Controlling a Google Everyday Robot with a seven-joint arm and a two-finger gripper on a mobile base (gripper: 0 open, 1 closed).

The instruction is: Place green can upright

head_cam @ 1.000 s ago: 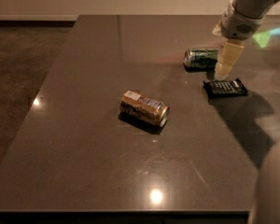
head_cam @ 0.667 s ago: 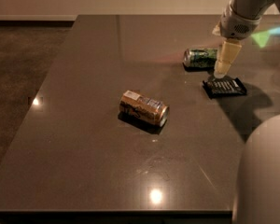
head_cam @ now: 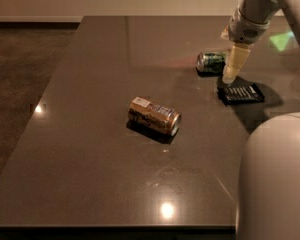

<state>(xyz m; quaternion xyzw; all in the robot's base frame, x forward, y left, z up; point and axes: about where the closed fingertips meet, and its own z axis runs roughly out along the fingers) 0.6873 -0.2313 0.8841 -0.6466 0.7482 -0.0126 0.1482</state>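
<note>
The green can [head_cam: 210, 62] lies on its side at the back right of the dark table [head_cam: 90, 134], one silver end facing left. My gripper [head_cam: 233, 69] hangs tip down just right of the can, right beside it and partly in front of its right end. Whether it touches the can I cannot tell. It holds nothing that I can see.
A gold-brown can [head_cam: 154, 116] lies on its side near the table's middle. A flat black packet [head_cam: 240, 93] lies just below the gripper. A white rounded part of the robot [head_cam: 275, 179] fills the lower right corner. The floor lies to the left of the table.
The gripper has stayed beside the green can, but moved a little left and down. The white robot part at the lower right has grown larger in view. Both cans have not moved.
</note>
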